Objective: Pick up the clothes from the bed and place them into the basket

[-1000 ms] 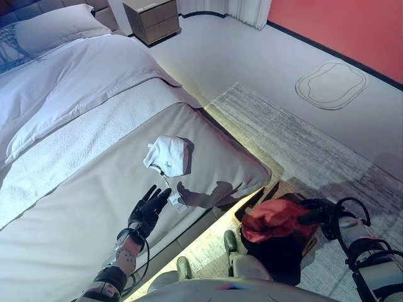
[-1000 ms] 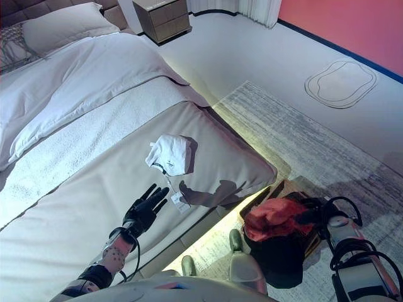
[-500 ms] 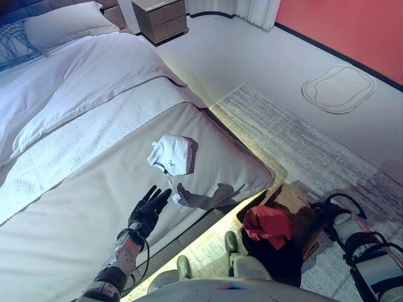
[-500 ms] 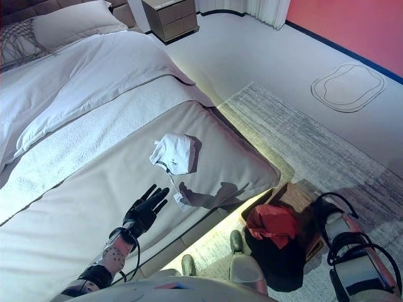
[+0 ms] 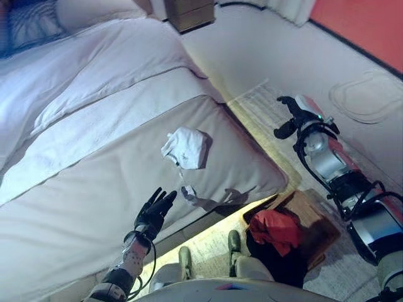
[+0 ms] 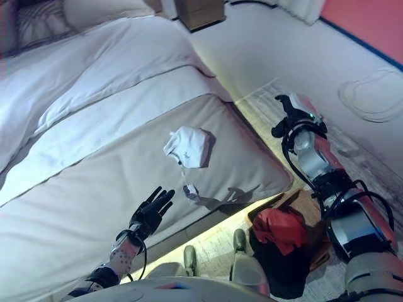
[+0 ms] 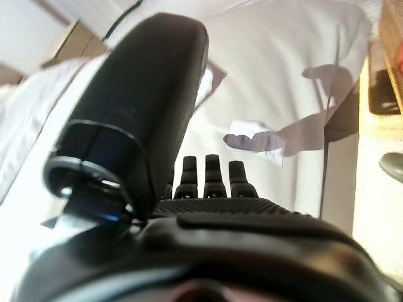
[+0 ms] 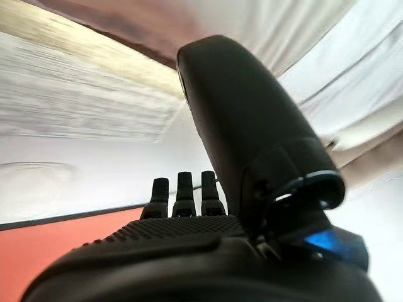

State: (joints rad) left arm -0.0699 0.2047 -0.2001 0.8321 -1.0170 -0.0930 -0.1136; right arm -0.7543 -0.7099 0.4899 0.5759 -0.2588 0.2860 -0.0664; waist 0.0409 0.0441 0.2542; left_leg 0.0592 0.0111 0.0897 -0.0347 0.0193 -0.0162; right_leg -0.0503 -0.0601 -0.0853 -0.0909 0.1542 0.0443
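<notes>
We log white clothes (image 5: pixel 187 146) on the bed (image 5: pixel 82 189), at 1 o'clock from our splayed, empty left hand (image 5: pixel 154 212). Red garment (image 5: pixel 275 226) lies in the half-hidden basket (image 5: pixel 315 217). Right hand (image 5: pixel 291 116) raised, fingers straight, empty.

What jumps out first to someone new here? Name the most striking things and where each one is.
A crumpled white garment lies alone on the grey bed cover near the bed's foot corner. On the floor beside the bed, a basket already holds a red garment. The left hand hovers open over the cover short of the white garment, while the right hand is raised, open and empty, over the rug.
</notes>
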